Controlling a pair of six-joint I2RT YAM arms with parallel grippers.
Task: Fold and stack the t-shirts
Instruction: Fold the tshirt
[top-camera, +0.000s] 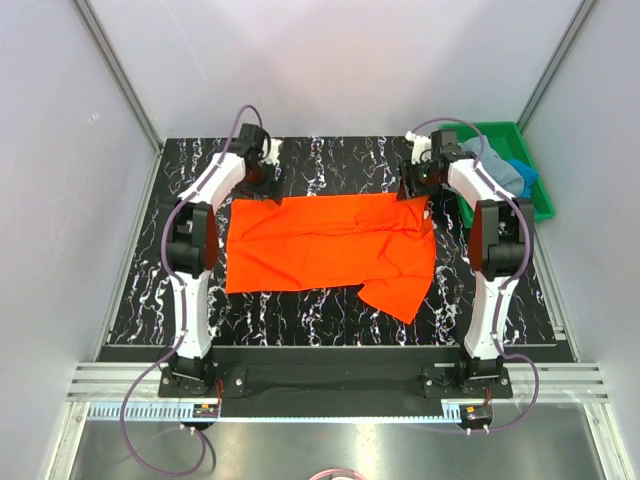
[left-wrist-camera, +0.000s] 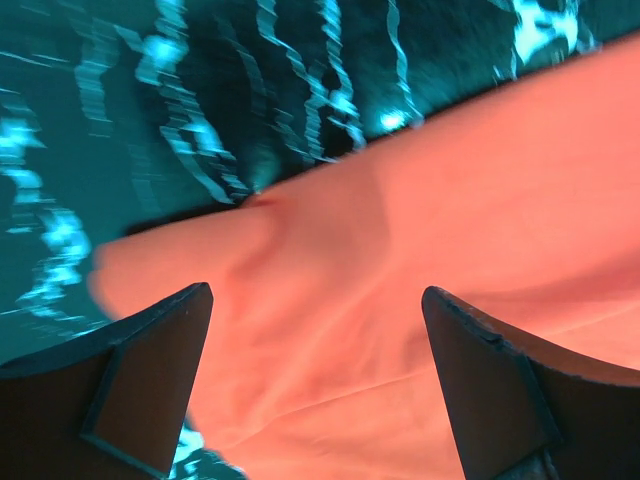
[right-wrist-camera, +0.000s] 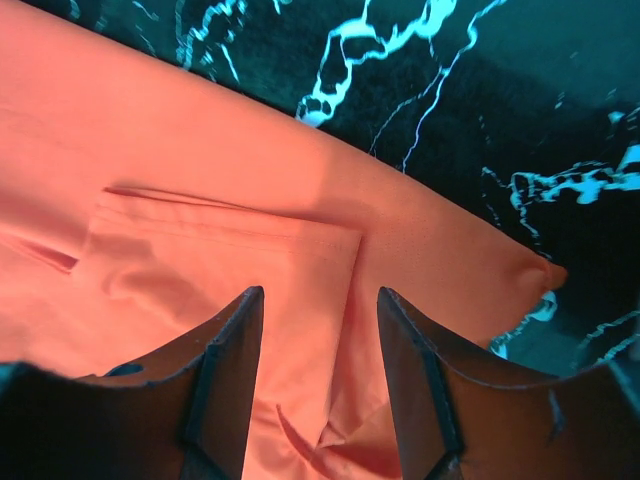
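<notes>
We see the orange shirt (top-camera: 330, 250) lying across the middle of the table (top-camera: 330, 155), spread wide from left to right, with one flap pointing toward the near right. A long crease runs across it from side to side.

Our left gripper (top-camera: 267, 186) sits at the shirt's far left corner. In the left wrist view its fingers (left-wrist-camera: 150, 370) stand wide apart over the orange cloth, with nothing between them, so the left gripper (left-wrist-camera: 315, 293) is open. The view is blurred, and we cannot tell whether the fingertips touch the cloth.

Our right gripper (top-camera: 415, 190) sits at the shirt's far right corner. In the right wrist view its fingers (right-wrist-camera: 225, 390) are parted, less widely than the left ones, and hold nothing. The right gripper (right-wrist-camera: 320, 292) is just above a doubled layer of the shirt, whose corner tip lies to the right on the table.

The tray (top-camera: 497, 130) stands at the far right, partly off the table. In it lie the grey shirt (top-camera: 500, 172) and the blue shirt (top-camera: 523, 172), bunched together and touching.
</notes>
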